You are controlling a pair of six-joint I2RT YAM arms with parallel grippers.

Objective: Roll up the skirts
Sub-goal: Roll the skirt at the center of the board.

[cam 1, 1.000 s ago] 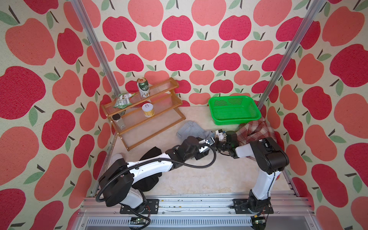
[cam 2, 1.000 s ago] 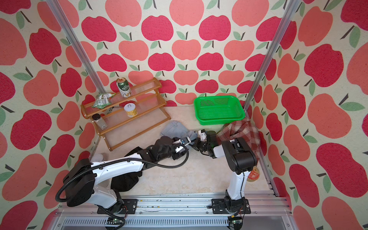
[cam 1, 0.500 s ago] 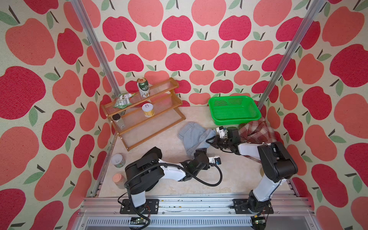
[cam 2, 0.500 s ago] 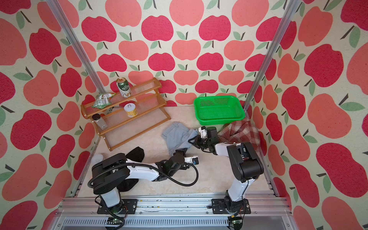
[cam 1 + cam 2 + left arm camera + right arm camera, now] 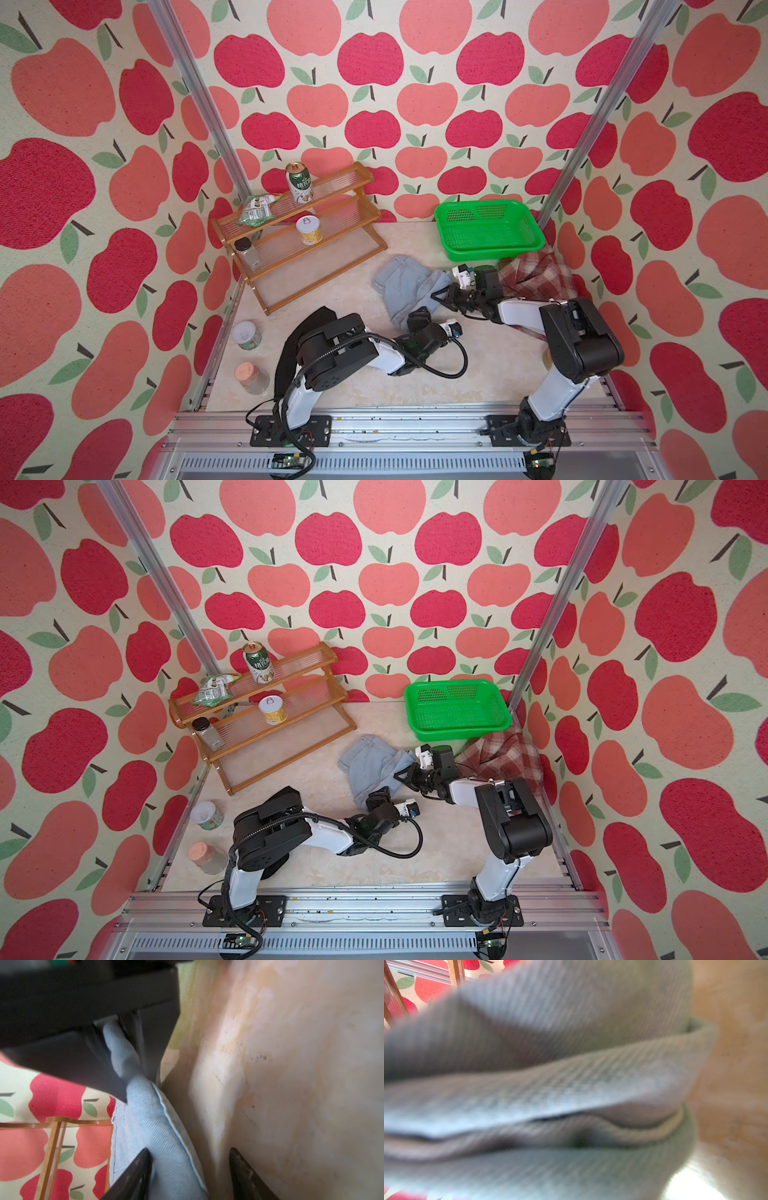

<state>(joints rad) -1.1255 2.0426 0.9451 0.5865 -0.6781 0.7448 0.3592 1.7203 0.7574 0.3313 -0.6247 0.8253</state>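
The light blue denim skirt lies crumpled mid-table. My right gripper is shut on its right edge; in the left wrist view its black fingers pinch a denim fold. Denim fills the right wrist view and hides those jaws. My left gripper is at the skirt's near edge, open, with the hem between its fingers and one tip touching the cloth. The plaid skirt lies bunched at the right wall. The black skirt lies behind my left arm.
A green mesh basket stands at the back right. A wooden rack with a can, a tin, a jar and a packet stands at the back left. Two jars stand by the left wall.
My left arm has come down to the skirt's near edge. The denim now lies more spread out. My right gripper has kept its hold.
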